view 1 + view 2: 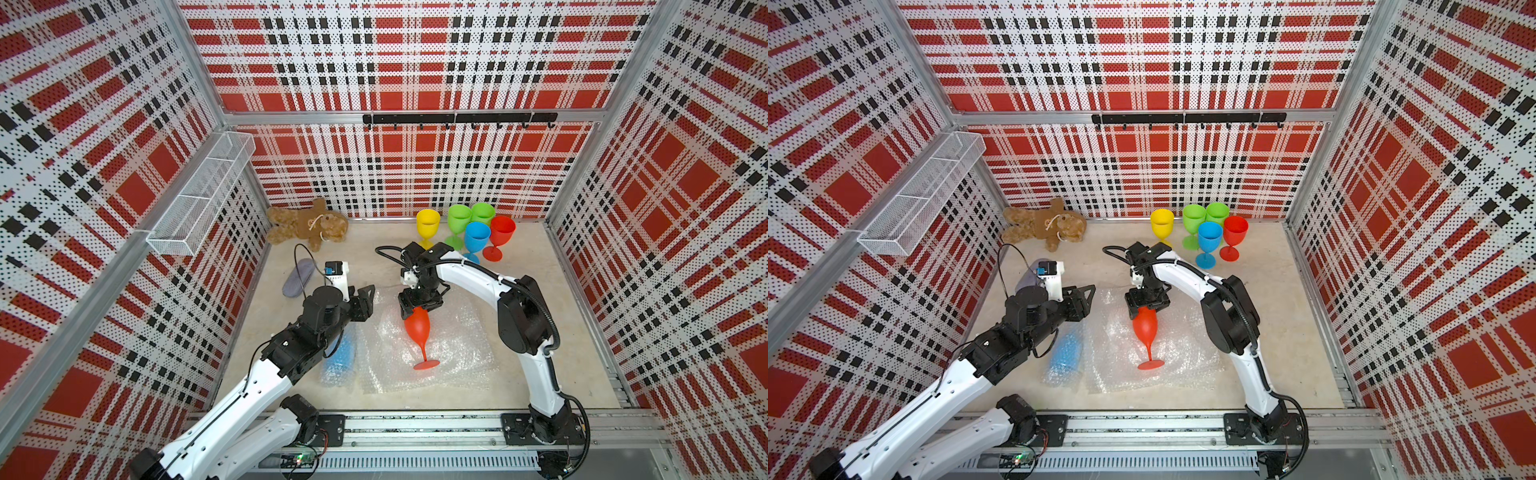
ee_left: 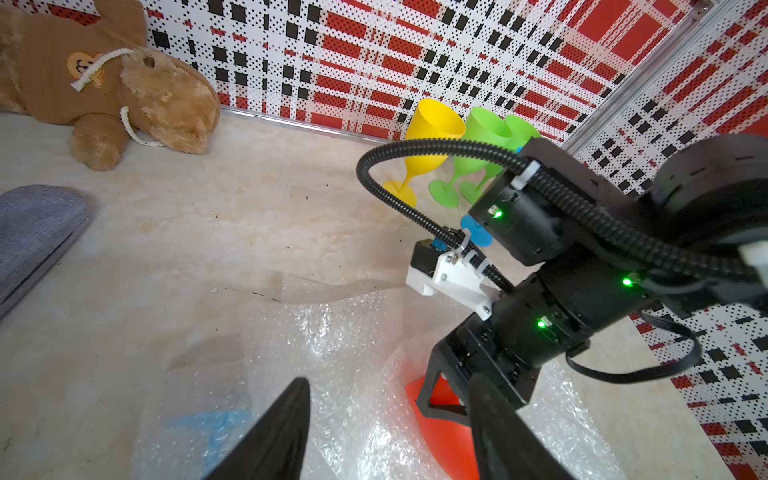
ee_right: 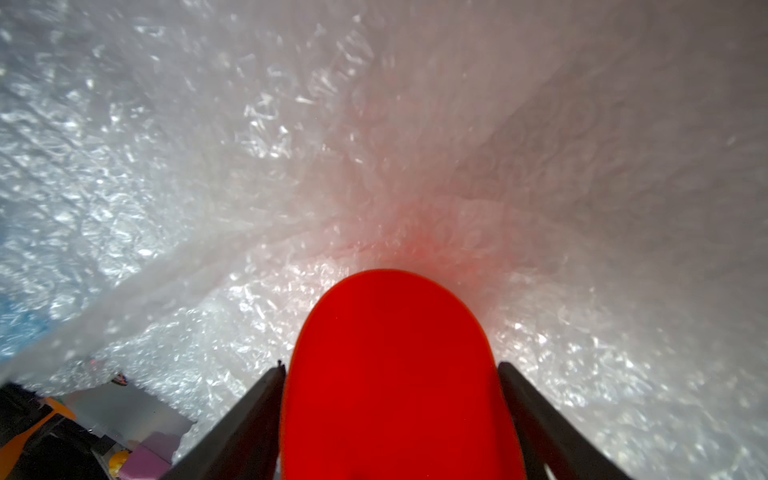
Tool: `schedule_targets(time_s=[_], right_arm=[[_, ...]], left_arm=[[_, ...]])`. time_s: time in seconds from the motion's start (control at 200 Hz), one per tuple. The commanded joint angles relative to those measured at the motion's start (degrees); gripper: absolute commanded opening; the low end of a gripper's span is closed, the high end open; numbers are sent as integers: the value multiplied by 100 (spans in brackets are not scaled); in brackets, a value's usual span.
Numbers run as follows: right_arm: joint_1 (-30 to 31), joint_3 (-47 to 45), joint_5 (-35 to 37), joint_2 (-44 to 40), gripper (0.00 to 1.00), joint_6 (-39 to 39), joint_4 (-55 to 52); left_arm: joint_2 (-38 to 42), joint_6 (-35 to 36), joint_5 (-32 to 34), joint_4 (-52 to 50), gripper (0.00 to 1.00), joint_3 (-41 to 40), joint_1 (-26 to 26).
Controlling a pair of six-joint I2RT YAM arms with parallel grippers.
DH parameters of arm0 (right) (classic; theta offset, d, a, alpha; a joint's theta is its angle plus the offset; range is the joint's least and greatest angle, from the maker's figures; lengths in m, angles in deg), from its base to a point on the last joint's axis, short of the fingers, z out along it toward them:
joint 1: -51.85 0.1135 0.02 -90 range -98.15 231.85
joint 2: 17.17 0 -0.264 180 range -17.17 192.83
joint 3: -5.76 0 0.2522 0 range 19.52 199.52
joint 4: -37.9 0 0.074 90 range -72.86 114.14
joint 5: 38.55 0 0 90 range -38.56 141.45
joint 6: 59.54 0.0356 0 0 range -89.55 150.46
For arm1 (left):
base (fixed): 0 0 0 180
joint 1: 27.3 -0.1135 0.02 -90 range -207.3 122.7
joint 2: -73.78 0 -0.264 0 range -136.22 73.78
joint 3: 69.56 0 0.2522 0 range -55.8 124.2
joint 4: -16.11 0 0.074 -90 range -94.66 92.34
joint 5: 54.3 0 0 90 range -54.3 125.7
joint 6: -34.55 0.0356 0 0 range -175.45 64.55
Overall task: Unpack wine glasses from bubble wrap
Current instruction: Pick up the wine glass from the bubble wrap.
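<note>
A red wine glass (image 1: 417, 328) (image 1: 1145, 326) lies on its side on an opened sheet of bubble wrap (image 1: 453, 353) (image 3: 208, 145), foot toward the front. My right gripper (image 1: 417, 309) (image 3: 391, 368) comes down on its bowl, with a finger closing in on each side of the red bowl (image 3: 395, 395). A blue wine glass (image 1: 340, 353) (image 2: 208, 419) lies to the left, rolled in bubble wrap. My left gripper (image 1: 365, 301) (image 2: 390, 380) hovers open over the sheet's left part with nothing between its fingers. Yellow (image 1: 428, 224), green (image 1: 459, 220), blue (image 1: 477, 237) and red (image 1: 502, 230) glasses stand at the back right.
A brown teddy bear (image 1: 307, 224) lies at the back left. A grey oblong case (image 1: 297, 276) rests near the left wall, beside my left arm. A white wire basket (image 1: 199, 199) hangs on the left wall, and a black hook rail (image 1: 459, 118) runs along the back wall.
</note>
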Motion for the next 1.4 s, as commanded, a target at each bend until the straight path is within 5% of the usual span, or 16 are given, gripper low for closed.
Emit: schedule_targets(time_s=[0.0, 0.281, 0.842, 1.082, 1.393], right_arm=[[-52, -242, -284, -800, 78, 149, 307], [-231, -1190, -425, -1822, 78, 297, 1143], [-232, -2443, 637, -3435, 74, -108, 3408], [-232, -3379, 2240, -4248, 68, -983, 5496], [-644, -3869, 3527, -3533, 68, -2023, 7503]], left_arm=[[-89, 108, 95, 141, 63, -63, -76], [-278, 99, 142, 126, 63, -54, -146], [-613, 107, 270, 87, 64, -36, -154], [-719, 99, 315, 72, 64, -36, -152], [-782, 99, 345, 70, 64, -36, -156]])
